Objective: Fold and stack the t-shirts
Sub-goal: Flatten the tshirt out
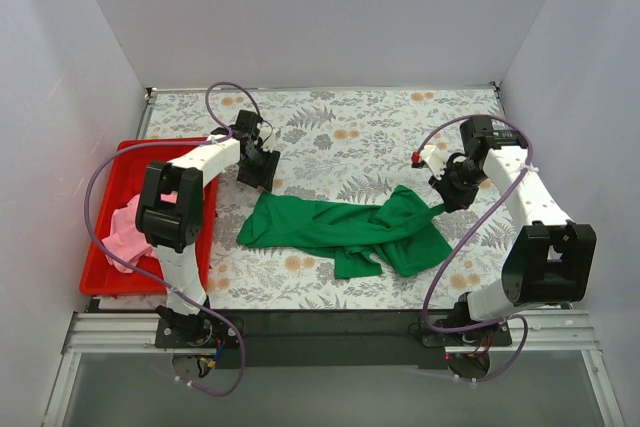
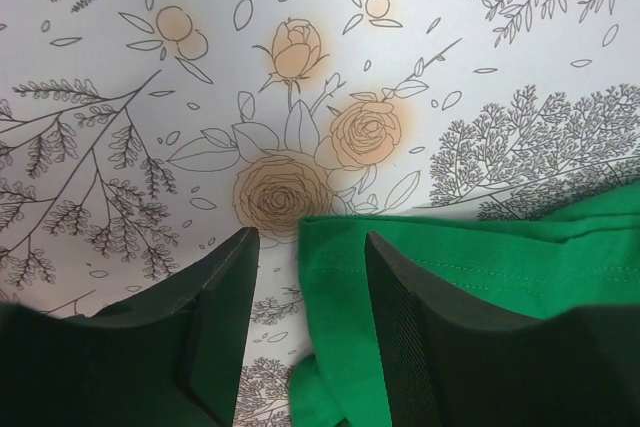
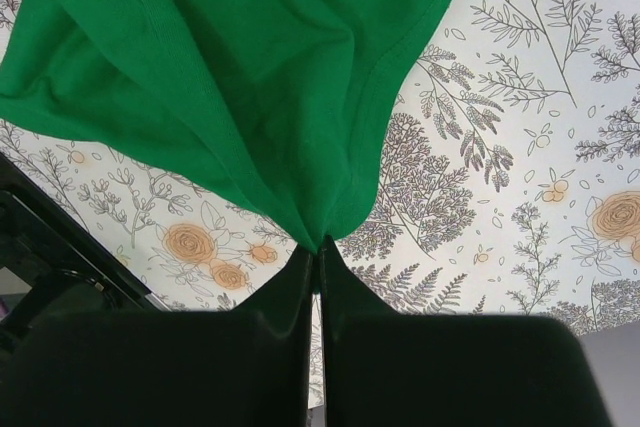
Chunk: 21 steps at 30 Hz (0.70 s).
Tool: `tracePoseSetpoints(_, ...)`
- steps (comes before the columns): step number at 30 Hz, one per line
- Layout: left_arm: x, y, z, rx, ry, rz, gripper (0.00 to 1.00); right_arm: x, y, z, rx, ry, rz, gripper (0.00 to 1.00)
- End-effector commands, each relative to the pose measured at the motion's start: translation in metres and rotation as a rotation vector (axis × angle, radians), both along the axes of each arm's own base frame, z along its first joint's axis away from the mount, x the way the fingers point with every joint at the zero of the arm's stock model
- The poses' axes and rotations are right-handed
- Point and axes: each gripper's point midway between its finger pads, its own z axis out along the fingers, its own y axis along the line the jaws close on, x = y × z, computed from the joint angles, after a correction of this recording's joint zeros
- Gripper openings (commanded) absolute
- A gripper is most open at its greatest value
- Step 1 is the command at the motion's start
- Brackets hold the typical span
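Top external view: green t-shirt (image 1: 340, 227), crumpled, mid-frame on the flowered table (image 1: 350, 127). Pink t-shirt (image 1: 125, 232) bunched in the red tray (image 1: 105, 177), left of frame. Right gripper (image 3: 320, 247): fingers pressed together, pinching a green corner. Left gripper (image 2: 310, 239): fingers spread, green hem lying between them, not clamped. Handling advice: close on a single layer, then draw the two ends apart to flatten before folding. Labels, writing: none legible.

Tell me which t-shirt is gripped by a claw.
The green t-shirt on the table: the right claw is shut on its edge. The pink t-shirt lies bunched in the red tray.
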Motion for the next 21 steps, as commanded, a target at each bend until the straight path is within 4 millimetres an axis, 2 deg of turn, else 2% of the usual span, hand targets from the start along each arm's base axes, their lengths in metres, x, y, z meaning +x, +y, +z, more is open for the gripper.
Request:
tracePoseSetpoints(1, -0.002, -0.006, 0.025, -0.057, -0.029, 0.010, 0.46, -0.001, 0.004, 0.010, 0.019, -0.001, 0.009, 0.01)
tracePoseSetpoints(9, -0.029, -0.005, -0.002, -0.064, 0.081, 0.034, 0.46, -0.002, 0.003, 0.008, 0.009, 0.001, 0.010, 0.01)
tracePoseSetpoints(13, -0.039, 0.001, -0.019, -0.031, 0.127, 0.054, 0.47, -0.001, 0.003, 0.007, 0.011, 0.009, 0.005, 0.01)
tracePoseSetpoints(16, -0.043, -0.002, -0.023, -0.044, 0.145, 0.058, 0.45, 0.000, 0.004, 0.006, 0.014, 0.015, 0.004, 0.01)
tracePoseSetpoints(18, -0.044, -0.005, -0.023, -0.055, 0.146, 0.054, 0.40, 0.001, 0.004, 0.007, 0.016, 0.013, 0.000, 0.01)
tracePoseSetpoints(21, -0.046, -0.008, -0.026, -0.041, 0.142, 0.045, 0.22, 0.001, 0.007, 0.007, 0.024, 0.017, -0.001, 0.01)
